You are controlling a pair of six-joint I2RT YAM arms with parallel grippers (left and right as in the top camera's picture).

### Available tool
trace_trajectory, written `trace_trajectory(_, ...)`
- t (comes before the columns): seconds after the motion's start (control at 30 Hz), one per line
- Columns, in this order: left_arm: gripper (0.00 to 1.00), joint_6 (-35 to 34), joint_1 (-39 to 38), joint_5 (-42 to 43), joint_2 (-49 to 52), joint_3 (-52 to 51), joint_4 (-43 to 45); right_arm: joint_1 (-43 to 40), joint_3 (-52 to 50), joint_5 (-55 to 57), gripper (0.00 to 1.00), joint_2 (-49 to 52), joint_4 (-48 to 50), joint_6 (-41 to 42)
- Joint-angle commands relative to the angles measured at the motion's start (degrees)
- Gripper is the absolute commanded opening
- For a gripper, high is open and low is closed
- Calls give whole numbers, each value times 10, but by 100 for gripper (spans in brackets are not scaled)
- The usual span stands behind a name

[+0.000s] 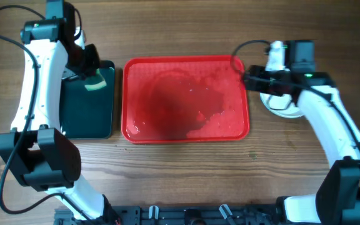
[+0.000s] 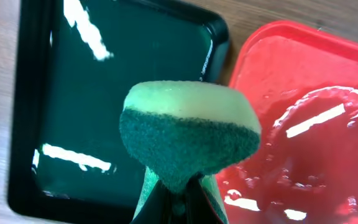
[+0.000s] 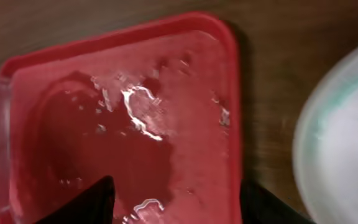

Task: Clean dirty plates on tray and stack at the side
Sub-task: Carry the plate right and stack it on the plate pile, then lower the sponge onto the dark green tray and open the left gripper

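Dripping from sponge (image 2: 188, 134) clamped in left jaws could wet desk (image 1: 180, 169) near left edge; right jaws, apart beside plate (image 3: 347, 143), might knock it.

the red tray (image 1: 186, 60) lies open from above, hemmed by a dark tray (image 1: 89, 115) and white plate (image 1: 286, 112).
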Motion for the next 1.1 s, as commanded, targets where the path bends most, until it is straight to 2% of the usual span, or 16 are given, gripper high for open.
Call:
trace_trajectory(0.0, 4, 93, 17, -7, 20, -48, 38, 54, 11, 10, 65, 6, 19, 16)
trace_trajectory(0.13, 5, 91, 18, -16, 26, -140, 130, 65, 11, 8, 66, 18, 12, 19)
trace_trajectory(0.2, 11, 91, 19, -16, 27, -185, 173, 65, 11, 8, 66, 18, 12, 19)
trace_trajectory(0.23, 17, 91, 19, -16, 27, -202, 189, 65, 11, 8, 66, 18, 12, 19)
trace_trajectory(0.33, 60, 91, 19, -16, 27, -222, 218, 65, 11, 8, 68, 18, 12, 19)
trace_trajectory(0.43, 62, 90, 19, -16, 15, -199, 205, 65, 11, 8, 68, 18, 17, 15)
trace_trajectory(0.53, 63, 81, 15, -9, -24, -129, 141, 65, 12, 8, 71, 17, 17, -9)
trace_trajectory(0.6, 73, 40, 6, -9, -62, -91, 113, 64, 20, 9, 77, 9, 12, -44)
trace_trajectory(0.67, 100, 13, -3, -9, -106, -82, 118, 64, 51, 25, 81, -24, -10, -53)
trace_trajectory(0.9, 100, 13, -12, -9, -127, -82, 117, 64, 87, 153, 87, -203, -72, -50)
trace_trajectory(0.93, 100, 13, -12, -9, -127, -82, 117, 64, 87, 164, 89, -223, -72, -51)
trace_trajectory(1.0, 100, 13, -12, -9, -127, -82, 117, 64, 87, 178, 100, -287, -72, -51)
trace_trajectory(1.07, 100, 13, -12, -9, -127, -82, 117, 64, 87, 175, 100, -335, -75, -43)
